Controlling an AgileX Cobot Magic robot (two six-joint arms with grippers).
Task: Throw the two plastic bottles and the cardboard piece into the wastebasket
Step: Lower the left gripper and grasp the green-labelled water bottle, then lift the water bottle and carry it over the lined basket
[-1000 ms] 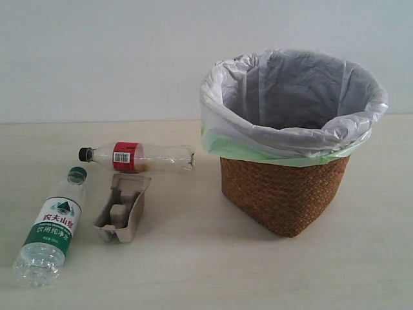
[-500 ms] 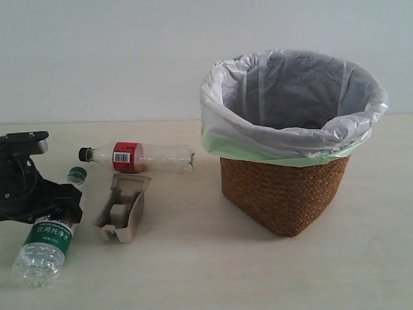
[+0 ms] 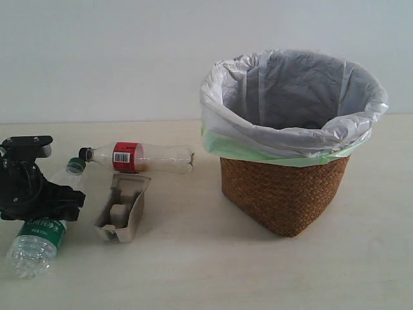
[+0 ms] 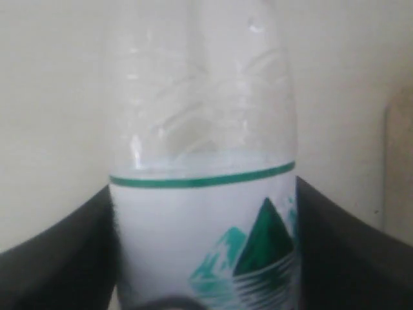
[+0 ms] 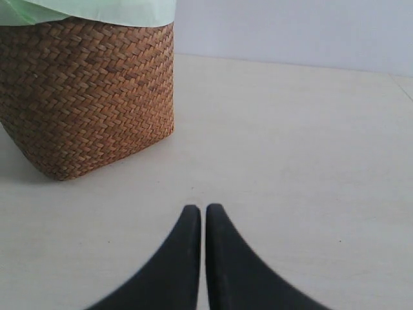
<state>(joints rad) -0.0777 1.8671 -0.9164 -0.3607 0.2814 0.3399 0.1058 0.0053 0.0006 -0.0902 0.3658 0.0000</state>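
Note:
The green-cap bottle (image 3: 33, 245) lies on the table at the left, and my left gripper (image 3: 48, 205) is shut on its labelled middle. In the left wrist view the bottle (image 4: 200, 129) fills the gap and both dark fingers (image 4: 58, 258) press its sides. The slimmer black-cap bottle (image 3: 139, 157) with the red label lies on its side just behind. The cardboard piece (image 3: 122, 208) sits between the two bottles. The wastebasket (image 3: 284, 194) stands at the right with its bag open. My right gripper (image 5: 203, 210) is shut and empty, low over the table near the wastebasket's wicker wall (image 5: 84, 97); the exterior view does not show it.
The pale table (image 3: 193, 271) runs back to a plain white wall. The bag's pale green edge (image 3: 258, 154) hangs over the basket rim.
My left arm came in from the left and closed around the green-cap bottle. The bottle has shifted a little, its cap swinging towards the black-cap bottle.

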